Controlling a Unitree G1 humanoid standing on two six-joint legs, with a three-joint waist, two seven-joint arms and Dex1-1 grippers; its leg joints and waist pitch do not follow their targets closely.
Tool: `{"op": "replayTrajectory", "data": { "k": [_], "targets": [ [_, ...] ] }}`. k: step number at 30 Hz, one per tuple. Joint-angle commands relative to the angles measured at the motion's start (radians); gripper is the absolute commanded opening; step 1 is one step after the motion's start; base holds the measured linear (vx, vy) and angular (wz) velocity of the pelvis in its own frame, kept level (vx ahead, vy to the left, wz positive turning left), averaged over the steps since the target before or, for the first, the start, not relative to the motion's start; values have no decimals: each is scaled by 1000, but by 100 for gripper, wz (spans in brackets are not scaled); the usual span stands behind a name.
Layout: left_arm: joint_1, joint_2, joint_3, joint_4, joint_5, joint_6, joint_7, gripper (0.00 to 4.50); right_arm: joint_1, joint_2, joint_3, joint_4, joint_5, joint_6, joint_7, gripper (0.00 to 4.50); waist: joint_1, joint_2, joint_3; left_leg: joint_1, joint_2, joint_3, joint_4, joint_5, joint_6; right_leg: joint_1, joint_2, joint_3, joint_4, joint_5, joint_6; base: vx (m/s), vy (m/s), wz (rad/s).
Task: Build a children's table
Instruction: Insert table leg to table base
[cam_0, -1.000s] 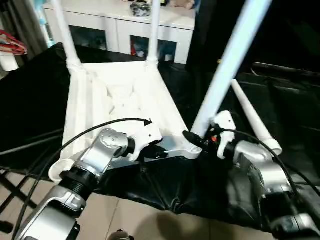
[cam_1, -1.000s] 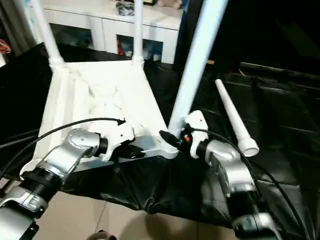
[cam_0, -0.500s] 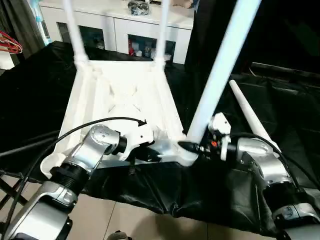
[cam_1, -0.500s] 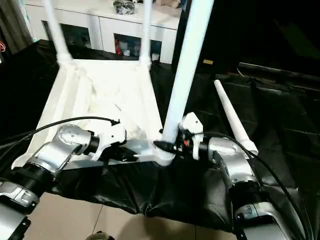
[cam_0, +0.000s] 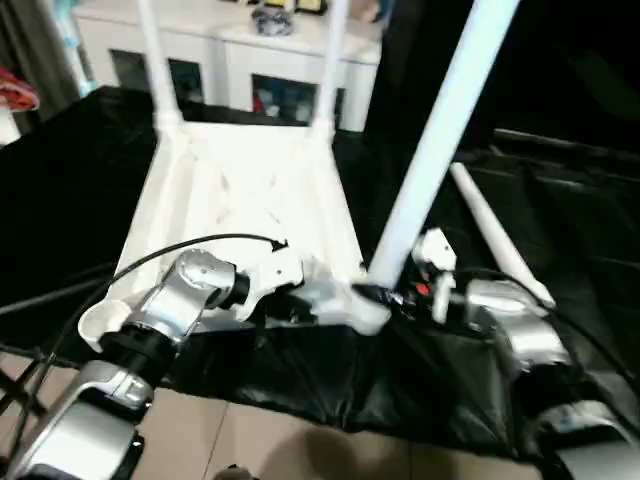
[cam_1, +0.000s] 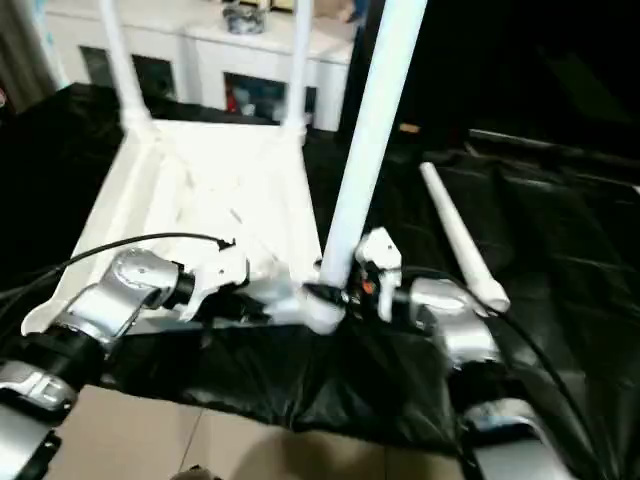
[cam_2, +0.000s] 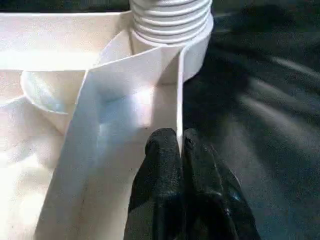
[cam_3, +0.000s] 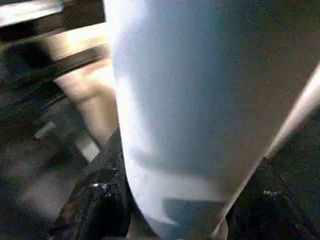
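The table top lies ribs-up on the black cloth. At its near right corner socket a tube leg stands nearly upright, the right gripper clamped around its base; the left gripper pinches the near edge rib beside it, jaws closed

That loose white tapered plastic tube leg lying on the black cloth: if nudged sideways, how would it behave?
The loose white tapered plastic tube leg is round, so it would probably roll, curving because it tapers. It looks stiff and likely light. The wrinkled black cloth may slow it.
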Motion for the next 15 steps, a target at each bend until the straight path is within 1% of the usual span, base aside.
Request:
{"op": "replayTrajectory", "data": {
  "k": [1, 2, 3, 4, 5, 6, 7, 8, 9, 10, 11, 12, 15],
  "targets": [
    [-36, -38, 36, -41, 6, 59, 103, 0, 4, 26, -12, 102, -31, 62, -130, 193, -19, 22, -37, 32, 57, -55, -99, -641, -114, -6, -86, 32, -108, -539, -129, -59, 31, -16],
    [-35, -72, 55, -67, 8, 118, 170, 0, -13, 44, -21, 126, -33, 69, -192, 193, -22, 27, -37, 29, 58, -57, -103, -647, -121, -2, -85, 29, -103, -514, -137, -40, 41, -18],
    [-34, -95, 69, -85, 7, 160, 216, 0, -25, 56, -27, 144, -34, 72, -231, 193, -31, 25, -36, 27, 56, -60, -107, -664, -130, -1, -81, 22, -100, -491, -143, -28, 40, -19],
    [-32, -135, 85, -106, 6, 202, 279, 0, -43, 76, -35, 173, -35, 81, -289, 193, -36, 22, -35, 33, 54, -56, -102, -664, -127, -7, -83, 23, -105, -484, -150, -28, 40, -19],
    [-30, -158, 92, -118, 5, 222, 311, 0, -52, 85, -39, 186, -35, 86, -316, 193, -35, 16, -35, 33, 49, -52, -96, -636, -110, -8, -88, 26, -112, -502, -148, 0, 0, 0],
    [-26, -188, 91, -131, 7, 236, 337, 0, -67, 104, -43, 213, -31, 100, -345, 193, -34, 13, -36, 31, 46, -51, -92, -612, -97, -8, -92, 27, -116, -514, -145, 0, 0, 0],
    [-26, -190, 91, -132, 8, 237, 339, 0, -69, 106, -44, 215, -30, 102, -347, 193, -35, 12, -36, 20, 46, -52, -93, -564, -80, 0, -96, 28, -115, -508, -141, 0, 0, 0],
    [-22, -212, 75, -137, 13, 233, 342, 0, -82, 125, -46, 236, -25, 129, -365, 193, -34, 14, -37, 16, 45, -52, -95, -543, -73, 3, -95, 28, -115, -496, -138, 0, 0, 0],
    [-19, -220, 68, -141, 15, 237, 340, 0, -89, 134, -49, 248, -28, 137, -377, 193, -35, 15, -38, 14, 47, -50, -97, -521, -65, 0, -91, 31, -113, -460, -142, 0, 0, 0],
    [-17, -224, 61, -142, 19, 237, 339, 0, -95, 140, -47, 257, -35, 143, -377, 193, -32, 22, -39, 18, 47, -47, -96, -515, -64, -4, -89, 33, -109, -424, -153, 0, 0, 0],
    [-17, -226, 53, -143, 24, 238, 339, 0, -100, 146, -46, 266, -42, 145, -377, 193, -33, 20, -38, 18, 46, -45, -96, -516, -63, -5, -87, 34, -110, -412, -155, 0, 0, 0],
    [-18, -225, 47, -142, 28, 239, 339, 0, -104, 151, -46, 272, -47, 143, -380, 193, -31, 18, -37, 20, 45, -43, -95, -517, -59, -7, -86, 35, -109, -400, -160, 0, 0, 0],
    [-18, -216, 45, -149, 29, 244, 334, 0, -111, 154, -40, 275, -53, 150, -367, 193, -29, 17, -38, 20, 45, -41, -95, -505, -52, -6, -86, 35, -108, -390, -162, 0, 0, 0]
  ]
}}
